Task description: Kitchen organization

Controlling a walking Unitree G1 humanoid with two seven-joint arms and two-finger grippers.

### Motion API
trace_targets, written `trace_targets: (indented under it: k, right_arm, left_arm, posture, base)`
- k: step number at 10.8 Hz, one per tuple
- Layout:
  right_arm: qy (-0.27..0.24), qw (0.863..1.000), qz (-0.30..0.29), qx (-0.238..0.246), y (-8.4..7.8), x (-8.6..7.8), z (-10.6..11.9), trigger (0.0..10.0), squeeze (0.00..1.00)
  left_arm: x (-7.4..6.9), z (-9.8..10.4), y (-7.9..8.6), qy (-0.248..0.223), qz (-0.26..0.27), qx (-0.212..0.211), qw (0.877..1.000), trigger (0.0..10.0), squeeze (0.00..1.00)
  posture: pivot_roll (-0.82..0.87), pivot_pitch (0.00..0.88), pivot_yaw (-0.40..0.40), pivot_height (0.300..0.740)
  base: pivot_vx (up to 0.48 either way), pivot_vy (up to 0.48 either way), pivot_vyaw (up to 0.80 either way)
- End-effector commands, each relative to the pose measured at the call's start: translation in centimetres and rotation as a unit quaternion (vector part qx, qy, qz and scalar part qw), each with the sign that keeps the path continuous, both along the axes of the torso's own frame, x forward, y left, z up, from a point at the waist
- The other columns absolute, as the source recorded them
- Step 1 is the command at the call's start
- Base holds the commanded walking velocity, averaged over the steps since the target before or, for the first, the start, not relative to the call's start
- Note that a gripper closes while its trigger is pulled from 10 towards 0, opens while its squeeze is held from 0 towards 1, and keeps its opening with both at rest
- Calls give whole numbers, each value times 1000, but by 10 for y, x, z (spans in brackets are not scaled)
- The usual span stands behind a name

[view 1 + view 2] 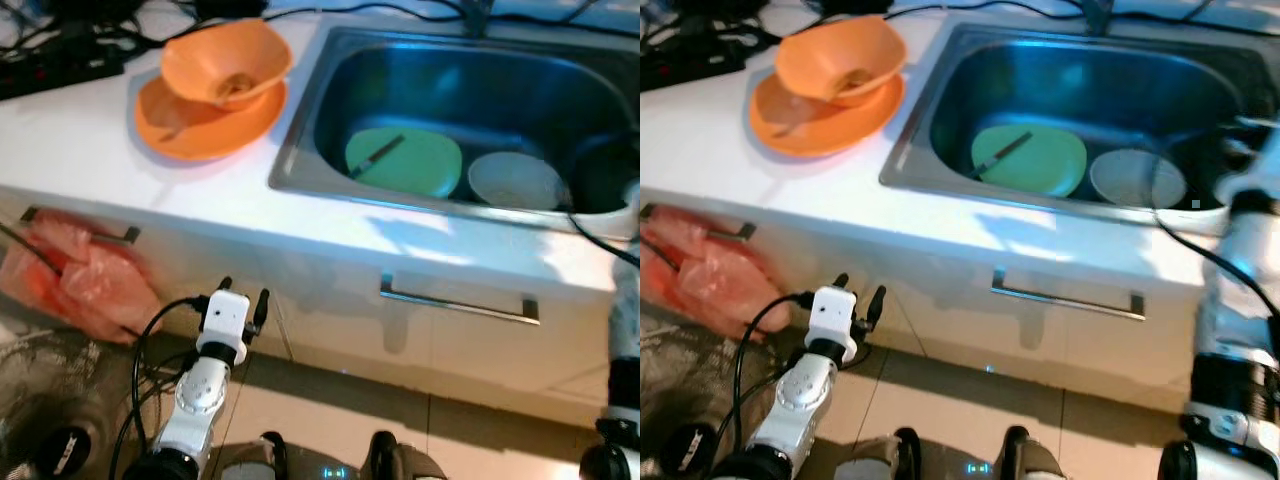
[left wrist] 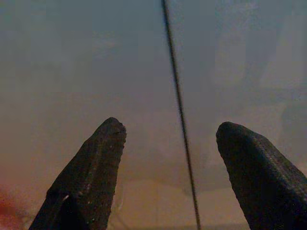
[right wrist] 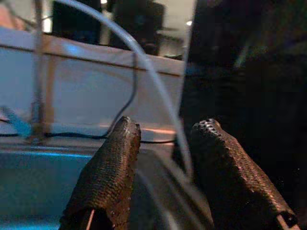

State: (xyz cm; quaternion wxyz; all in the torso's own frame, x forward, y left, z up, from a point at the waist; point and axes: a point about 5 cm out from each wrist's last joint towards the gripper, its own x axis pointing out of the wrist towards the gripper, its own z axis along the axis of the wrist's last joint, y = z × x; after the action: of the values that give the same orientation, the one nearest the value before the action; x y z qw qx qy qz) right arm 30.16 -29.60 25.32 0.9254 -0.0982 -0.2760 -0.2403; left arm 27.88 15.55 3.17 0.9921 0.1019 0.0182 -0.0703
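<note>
Fingers first: your left gripper [image 2: 168,158] hangs low in front of the white cabinet doors [image 1: 330,300] with its two black fingers spread wide and nothing between them — only the seam of the doors runs through the gap. Your right gripper [image 3: 165,163] is up at the right end of the sink [image 1: 300,130], fingers a little apart and holding nothing, though a thin cable [image 3: 144,72] arcs across just in front of them; from the wrist view they look along the basin toward the back wall. In the basin lies a green plate [image 1: 404,162] with a dark utensil [image 1: 376,156] resting across it, a white bowl [image 1: 516,180] just beside it to the right, and something dark at the far right that you cannot make out clearly. On the counter [image 1: 70,140] left of the sink, an orange bowl [image 1: 226,62] sits tilted on an orange plate [image 1: 205,122], and black cables [image 1: 60,60] crowd the back corner. A pink plastic bag [image 1: 85,275] hangs from the left drawer handle below. As a judgement, you are near the start — dishes sit in the sink and on the counter, neither gripper has anything, and the right one looks best placed to reach into the basin first.
</note>
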Motion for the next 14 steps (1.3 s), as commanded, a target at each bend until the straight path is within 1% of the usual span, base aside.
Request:
trace_targets:
  k: [1, 2, 3, 4, 5, 9, 14]
  right_arm:
    - [-19, 1000, 2, 6, -1, -8, 5, 10000, 0]
    - [-16, 999, 52, 3, 17, -2, 6, 10000, 0]
    - [-9, 995, 93, 17, 30, 3, 2, 10000, 0]
    - [4, 992, 128, 16, 45, 7, -4, 10000, 0]
    - [4, 988, 154, 31, 54, 10, -5, 10000, 0]
    - [14, 981, 192, 37, 71, 12, -8, 10000, 0]
    - [21, 978, 202, 43, 75, 13, -13, 10000, 0]
  left_arm:
    - [-7, -8, 4, 17, 0, 4, 1000, 10000, 0]
    - [-6, -7, 3, 16, 0, 5, 1000, 10000, 0]
    - [-5, -5, 4, 10, 2, 4, 1000, 10000, 0]
    - [-4, -3, 6, 6, 9, 4, 1000, 10000, 0]
    - [-5, -4, 10, 6, 16, 4, 1000, 10000, 0]
    - [-3, -2, 9, 5, 16, 2, 1000, 10000, 0]
    - [-1, -1, 10, 5, 17, 2, 1000, 10000, 0]
  posture:
    - [42, 218, 54, 740]
    - [47, 218, 52, 740]
    - [58, 215, 49, 740]
    - [67, 214, 48, 740]
    - [67, 215, 49, 740]
    - [58, 212, 52, 740]
    - [65, 219, 60, 740]
  base:
    - [0, 0, 0]
    - [0, 0, 0]
    - [0, 0, 0]
    - [0, 0, 0]
    - [0, 0, 0]
    - [0, 0, 0]
    - [0, 0, 0]
